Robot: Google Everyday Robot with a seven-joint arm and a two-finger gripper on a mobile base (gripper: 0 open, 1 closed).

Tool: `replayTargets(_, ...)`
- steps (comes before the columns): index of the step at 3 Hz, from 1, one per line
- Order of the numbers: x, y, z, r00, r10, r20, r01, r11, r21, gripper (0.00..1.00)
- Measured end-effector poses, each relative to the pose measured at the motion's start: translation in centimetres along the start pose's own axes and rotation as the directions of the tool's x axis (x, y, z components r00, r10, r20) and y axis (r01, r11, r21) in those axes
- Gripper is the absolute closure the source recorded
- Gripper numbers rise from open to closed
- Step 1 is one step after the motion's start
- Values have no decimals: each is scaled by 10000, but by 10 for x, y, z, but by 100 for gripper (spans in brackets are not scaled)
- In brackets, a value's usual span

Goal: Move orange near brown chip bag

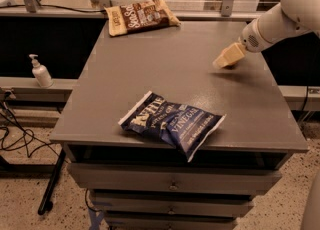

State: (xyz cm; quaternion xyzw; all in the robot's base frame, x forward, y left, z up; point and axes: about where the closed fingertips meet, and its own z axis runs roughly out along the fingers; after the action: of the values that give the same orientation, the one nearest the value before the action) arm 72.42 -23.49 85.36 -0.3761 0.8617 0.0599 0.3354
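The brown chip bag (141,16) lies flat at the far left corner of the grey table (165,69), white lettering up and its yellowish end to the left. My gripper (227,57), cream-coloured on a white arm, is low over the table's right side, far from that bag. The orange is hidden; the gripper covers the spot where it lay.
A dark blue chip bag (172,124) lies near the table's front edge. A white pump bottle (40,71) stands on a ledge to the left. Metal posts and a rail run behind the table. Drawers sit below the tabletop.
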Motion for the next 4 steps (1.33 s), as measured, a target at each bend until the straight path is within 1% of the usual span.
replayTargets(1,-2,-4,10,9962,847,183,-844,9963,-184,41)
replayTargets(2,-16,-2,14,9910,1180,625,-1150,9921,-492,65)
replayTargets(3,-55,10,19,9828,1186,1418,-1060,9900,-927,88)
replayTargets(4,-102,21,18,9717,989,2143,-749,9903,-1173,100)
